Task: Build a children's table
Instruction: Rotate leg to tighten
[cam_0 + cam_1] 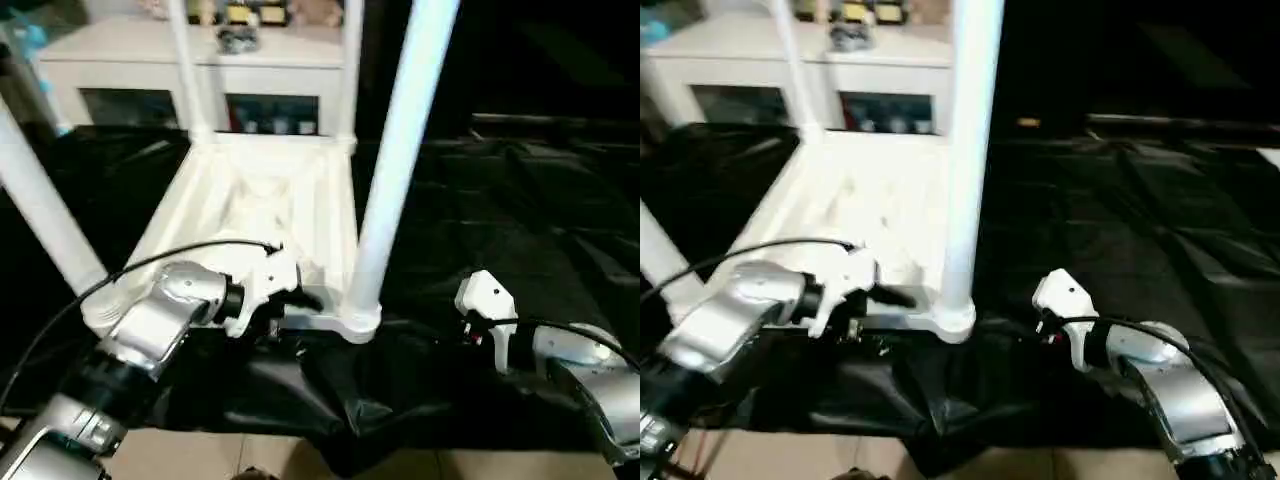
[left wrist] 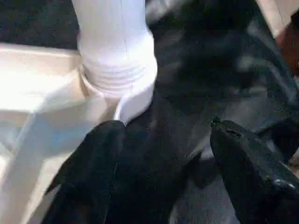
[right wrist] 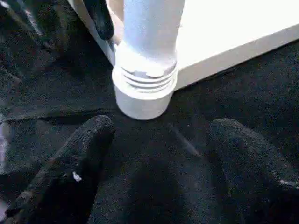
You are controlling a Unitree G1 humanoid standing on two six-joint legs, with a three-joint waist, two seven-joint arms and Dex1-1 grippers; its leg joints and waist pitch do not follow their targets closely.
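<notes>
Jaws of both my left gripper (image 2: 163, 154) and right gripper (image 3: 159, 154) gape empty; I should steady the upturned white ribbed plastic tabletop (image 1: 250, 200) before twisting the near white tapered tube leg (image 1: 395, 170) snug.

One white tabletop (image 1: 250, 200) lies upside down on one black cloth (image 1: 500, 220). Four white legs stand in its corner sockets: near right (image 1: 400, 150), near left (image 1: 40, 215), far left (image 1: 185, 65), far right (image 1: 350, 65). One white cabinet (image 1: 120, 60) stands behind. Two grippers show: left (image 1: 295, 295), right (image 3: 159, 140).
</notes>
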